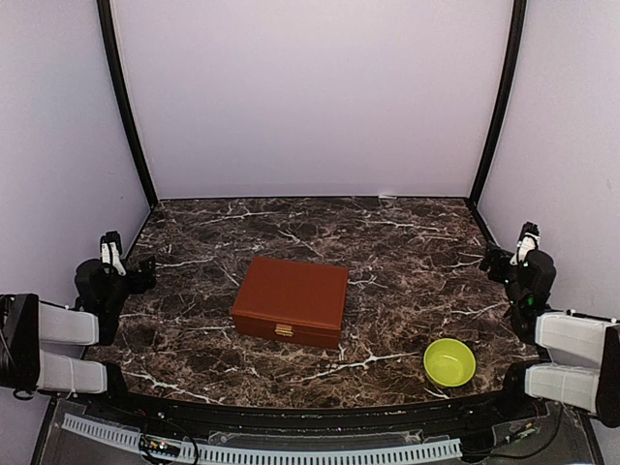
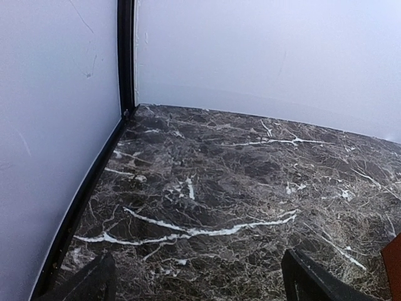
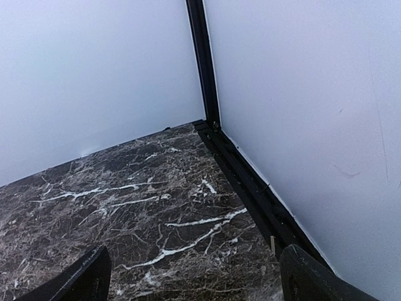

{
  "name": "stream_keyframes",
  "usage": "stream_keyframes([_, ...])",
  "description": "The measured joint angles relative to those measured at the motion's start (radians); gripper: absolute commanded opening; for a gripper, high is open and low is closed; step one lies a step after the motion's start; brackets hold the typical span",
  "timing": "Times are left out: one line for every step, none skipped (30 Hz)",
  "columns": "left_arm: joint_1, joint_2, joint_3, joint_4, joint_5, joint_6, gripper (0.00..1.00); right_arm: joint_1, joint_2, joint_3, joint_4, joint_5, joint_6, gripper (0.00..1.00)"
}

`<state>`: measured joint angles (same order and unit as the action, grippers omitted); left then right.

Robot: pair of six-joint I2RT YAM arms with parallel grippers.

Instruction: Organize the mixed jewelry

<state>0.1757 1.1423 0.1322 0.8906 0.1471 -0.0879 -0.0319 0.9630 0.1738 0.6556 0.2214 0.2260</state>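
**Box shut, both arms parked at the counter's edges**

A reddish-brown box [image 1: 291,298] sits near the middle of the dark marble-patterned counter [image 1: 387,242], turned slightly askew. Its lid is down, and a small gold clasp [image 1: 284,330] shows on the near face. A yellow-green bowl [image 1: 449,362] stands well apart from it, toward the near right corner of the counter, close to the right arm [image 1: 531,281].

The mixed jewelry cannot be made out in any of the 3 views. The box is closed, and the inside of the bowl reads as plain yellow-green from above, where pieces so small would be hard to tell.

The left arm [image 1: 97,291] is folded at the left edge of the counter, with the right arm mirrored at the right edge, both well away from the box.

In the left wrist view the left jaws are spread wide. The 2 dark fingers [image 2: 88,282] sit at opposite bottom corners with only bare counter between them, and a sliver of the box shows at the lower right edge. The camera faces the far left corner of the pale walls [image 1: 310,97].

The right jaws are likewise spread wide, their fingers [image 3: 313,279] far apart over bare counter and gripping nothing, facing the far right corner.
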Motion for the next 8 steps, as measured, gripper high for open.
stream_keyframes([0.0, 0.006, 0.0, 0.018, -0.004, 0.0, 0.94, 0.0, 0.005, 0.0, 0.014, 0.003, -0.005, 0.94])
stream_keyframes([0.0, 0.012, 0.0, 0.027, -0.007, 0.0, 0.94, 0.0, 0.01, 0.0, 0.026, 0.004, -0.007, 0.94])
stream_keyframes([0.0, 0.018, 0.0, 0.032, -0.008, 0.0, 0.94, 0.0, 0.016, 0.0, 0.039, 0.004, -0.009, 0.94])
stream_keyframes([0.0, 0.024, 0.0, 0.039, -0.008, 0.001, 0.94, 0.0, 0.022, 0.0, 0.048, 0.004, -0.009, 0.94])
stream_keyframes([0.0, 0.028, 0.0, 0.043, -0.007, 0.002, 0.94, 0.0, 0.026, 0.0, 0.052, 0.003, -0.01, 0.94])
stream_keyframes([0.0, 0.031, 0.0, 0.047, -0.005, 0.003, 0.94, 0.0, 0.029, 0.0, 0.056, 0.003, -0.01, 0.94])
stream_keyframes([0.0, 0.033, 0.0, 0.053, -0.003, 0.005, 0.94, 0.0, 0.032, 0.0, 0.059, 0.003, -0.011, 0.94])
stream_keyframes([0.0, 0.035, 0.0, 0.058, -0.002, 0.006, 0.95, 0.0, 0.034, 0.0, 0.061, 0.003, -0.012, 0.94])
